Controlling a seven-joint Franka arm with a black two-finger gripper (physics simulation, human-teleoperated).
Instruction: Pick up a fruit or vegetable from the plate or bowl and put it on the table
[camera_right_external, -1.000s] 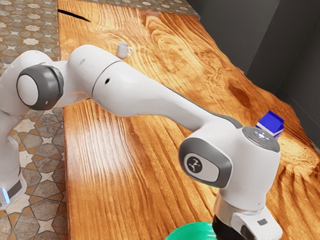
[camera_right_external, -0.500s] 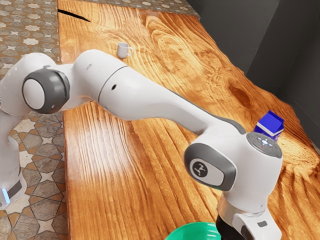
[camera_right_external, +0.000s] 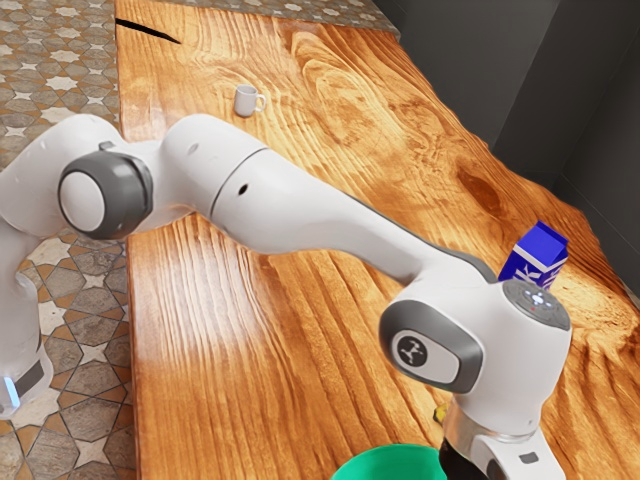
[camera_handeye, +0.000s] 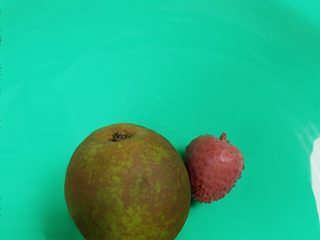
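At the exterior view's lower edge, the hand carrying my gripper (camera_right_external: 460, 464) is low by the green bowl (camera_right_external: 385, 462); its fingertips are out of sight there. Looking down into the green bowl (camera_handeye: 125, 65), the wrist view has a large round brown-green fruit (camera_handeye: 127, 185) close under the hand. A small bumpy red lychee (camera_handeye: 215, 167) lies right beside it, seemingly touching. How the fingers stand cannot be made out.
On the wooden table (camera_right_external: 290, 370), a blue and white carton (camera_right_external: 535, 255) stands behind the arm's wrist. A white mug (camera_right_external: 246, 100) is far up the table. Something small and yellow (camera_right_external: 440, 413) peeks out beside the arm's wrist.
The arm's wrist has moved down and slightly toward the exterior view's right. More of the carton shows, and the small yellow thing has come into sight from behind the arm.
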